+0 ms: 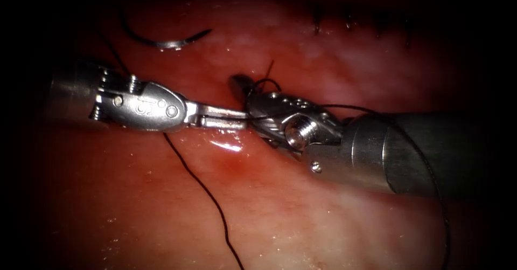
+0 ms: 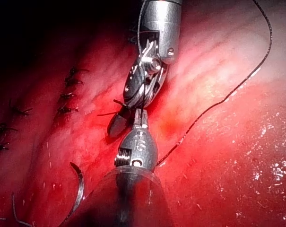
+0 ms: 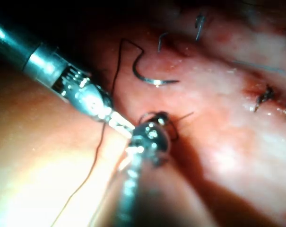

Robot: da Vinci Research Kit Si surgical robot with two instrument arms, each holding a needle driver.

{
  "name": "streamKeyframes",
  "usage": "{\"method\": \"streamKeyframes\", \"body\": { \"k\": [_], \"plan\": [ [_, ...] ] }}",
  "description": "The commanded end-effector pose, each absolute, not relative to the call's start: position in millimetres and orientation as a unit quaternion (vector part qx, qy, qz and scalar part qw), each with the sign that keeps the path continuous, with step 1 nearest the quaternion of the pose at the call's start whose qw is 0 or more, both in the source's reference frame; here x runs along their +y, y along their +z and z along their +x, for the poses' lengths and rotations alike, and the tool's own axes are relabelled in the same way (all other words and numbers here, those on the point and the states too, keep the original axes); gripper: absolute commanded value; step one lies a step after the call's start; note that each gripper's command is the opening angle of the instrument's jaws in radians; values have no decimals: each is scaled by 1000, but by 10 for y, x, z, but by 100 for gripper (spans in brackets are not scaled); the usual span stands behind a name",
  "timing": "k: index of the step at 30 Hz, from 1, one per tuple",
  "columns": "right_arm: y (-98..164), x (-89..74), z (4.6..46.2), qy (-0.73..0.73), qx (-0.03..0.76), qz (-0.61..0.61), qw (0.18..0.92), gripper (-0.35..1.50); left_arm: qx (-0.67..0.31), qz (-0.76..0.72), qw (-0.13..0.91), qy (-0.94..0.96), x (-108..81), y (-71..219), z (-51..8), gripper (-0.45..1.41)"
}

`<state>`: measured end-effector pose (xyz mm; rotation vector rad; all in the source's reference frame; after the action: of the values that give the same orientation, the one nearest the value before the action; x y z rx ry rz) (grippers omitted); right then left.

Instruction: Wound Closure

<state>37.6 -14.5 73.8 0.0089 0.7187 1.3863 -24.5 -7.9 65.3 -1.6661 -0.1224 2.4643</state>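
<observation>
Endoscope view: left tool (image 1: 237, 119) clamps the thread (image 1: 207, 192), thread coils round the right tool (image 1: 242, 85), jaws unclear. Needle (image 1: 167, 42) lies free on the tissue (image 1: 134, 205), far edge. Left wrist view adds stitches (image 2: 67, 97).

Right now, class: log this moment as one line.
left tool: shut on thread | right tool: thread looped round | needle: free on tissue

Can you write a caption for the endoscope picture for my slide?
Needle lies free on the tissue; left tool grips thread looped round the right tool.
</observation>
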Motion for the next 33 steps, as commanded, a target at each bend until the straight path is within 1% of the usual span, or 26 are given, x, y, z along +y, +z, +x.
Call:
{"method": "streamKeyframes", "body": {
  "k": [1, 9, 10, 21, 33],
  "plan": [
    [730, -146, 380, 617, 334, -3, 713, -35, -41, -557, 84, 825, -79, 659, -249, -45],
    [718, -151, 374, 572, 354, -35, 739, -35, -71, -525, 114, 840, -40, 678, -215, -45],
    [715, -153, 370, 563, 371, -45, 737, -35, -72, -522, 117, 842, -28, 684, -212, -45],
    [696, -185, 361, 534, 389, -48, 749, -35, -67, -509, 136, 847, 48, 716, -228, -45],
    [682, -219, 359, 513, 396, -50, 760, -35, -62, -504, 149, 849, 102, 731, -226, -45]
  ]
}}
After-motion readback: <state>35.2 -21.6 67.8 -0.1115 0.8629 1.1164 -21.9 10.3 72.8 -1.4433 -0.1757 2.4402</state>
